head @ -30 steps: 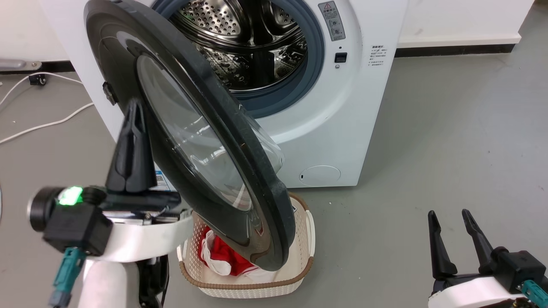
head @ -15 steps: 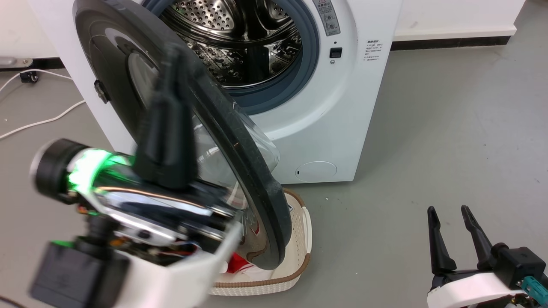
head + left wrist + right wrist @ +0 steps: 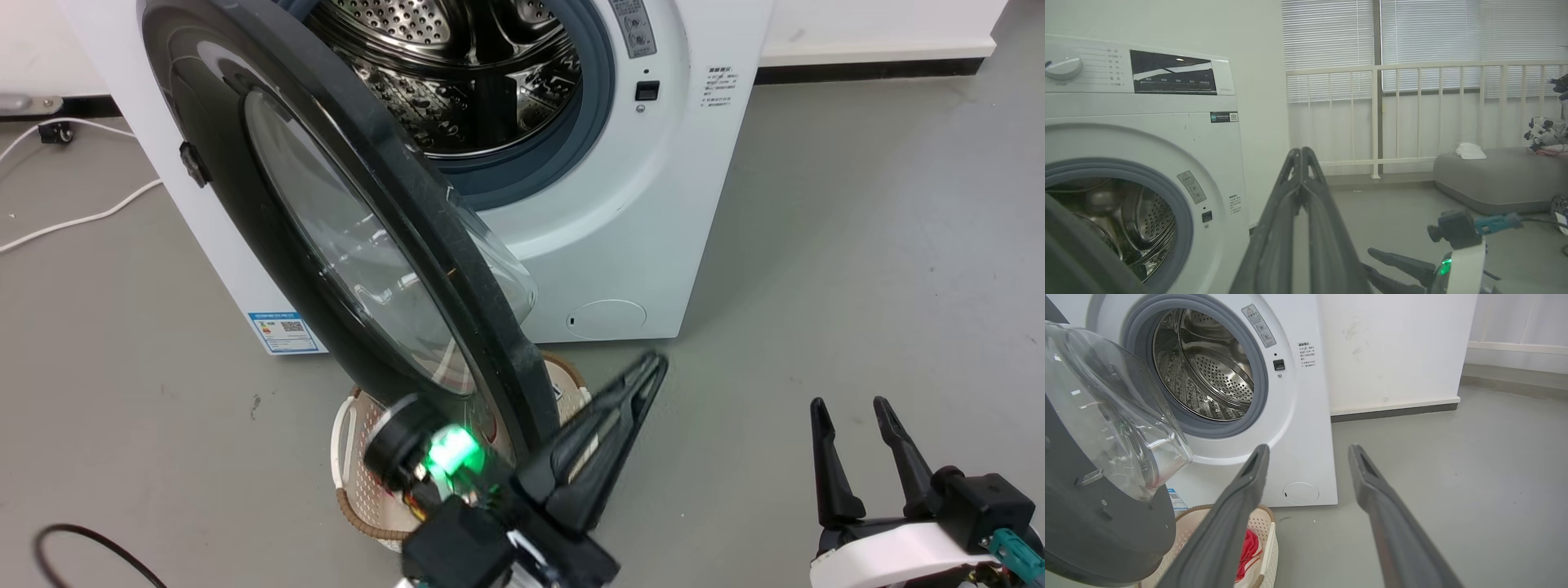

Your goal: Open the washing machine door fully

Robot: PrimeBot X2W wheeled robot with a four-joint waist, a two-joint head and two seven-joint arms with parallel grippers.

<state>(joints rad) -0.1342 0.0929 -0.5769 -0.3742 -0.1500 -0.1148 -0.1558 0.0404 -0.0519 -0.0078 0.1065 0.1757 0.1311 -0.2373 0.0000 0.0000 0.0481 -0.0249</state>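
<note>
**Washing machine, door swung out**

Washing machine (image 3: 653,204): white, steel drum exposed.
Washing machine door (image 3: 343,245): black, glass bowl; stands well out from the machine's front, above a basket (image 3: 347,425) on the floor before the machine.
Left gripper (image 3: 649,367): fingers pressed together, empty, before the machine beside the door's lower edge.
Right gripper (image 3: 848,404): fingers apart, empty, well off the machine's right corner.

The washing machine (image 3: 653,229) is looking white, its perforated steel drum (image 3: 457,73) glinting inside a grey-blue ring (image 3: 602,122). The washing machine door (image 3: 204,147) is gleaming glossy black around clear glass. A cream lattice basket (image 3: 1271,543) is showing a brown rim and red cloth (image 3: 1249,549).
</note>
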